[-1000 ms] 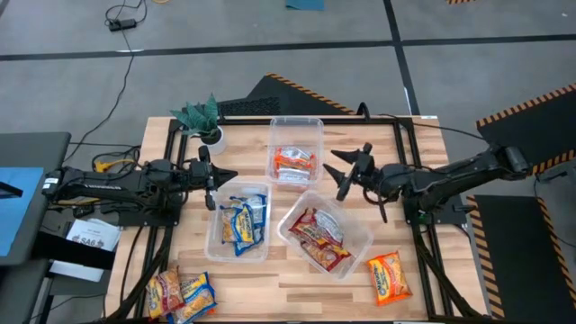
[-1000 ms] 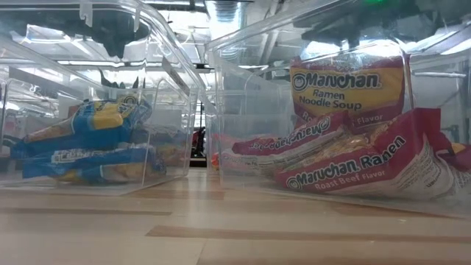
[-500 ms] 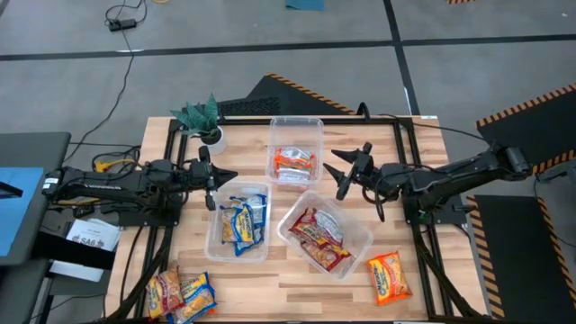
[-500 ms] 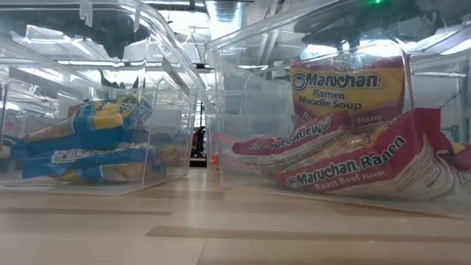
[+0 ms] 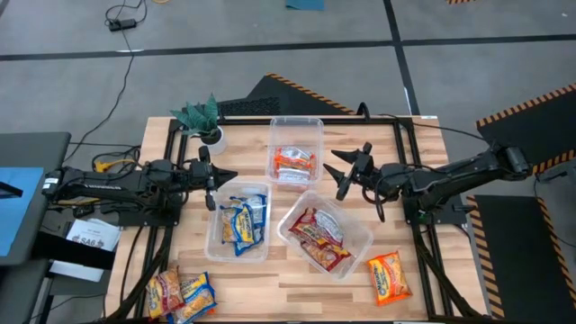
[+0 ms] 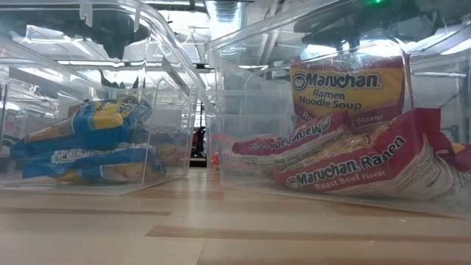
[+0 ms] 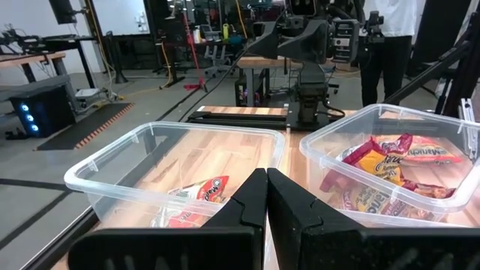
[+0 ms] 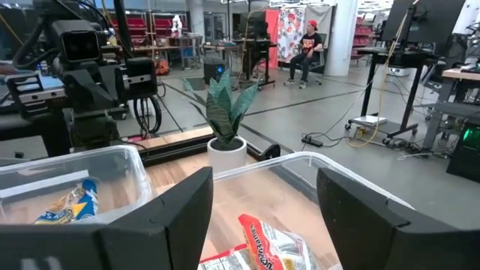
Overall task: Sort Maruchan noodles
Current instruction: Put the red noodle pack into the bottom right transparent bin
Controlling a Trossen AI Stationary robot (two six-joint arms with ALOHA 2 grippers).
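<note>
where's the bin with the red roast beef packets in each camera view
High view: the red-packet bin sits right of centre, turned at an angle, below the right gripper.
Low view: it fills the right half, its near wall close to the camera.
Left wrist view: on the right, rim past the shut left gripper.
Right wrist view: not in it.
Shared landmark: the orange-packet bin, also in both wrist views.

The loose packets (image 5: 180, 295) at the table's front corner were cut off by the high view's lower edge. Printing on the orange packet (image 5: 389, 276) was too small to be read.
</note>
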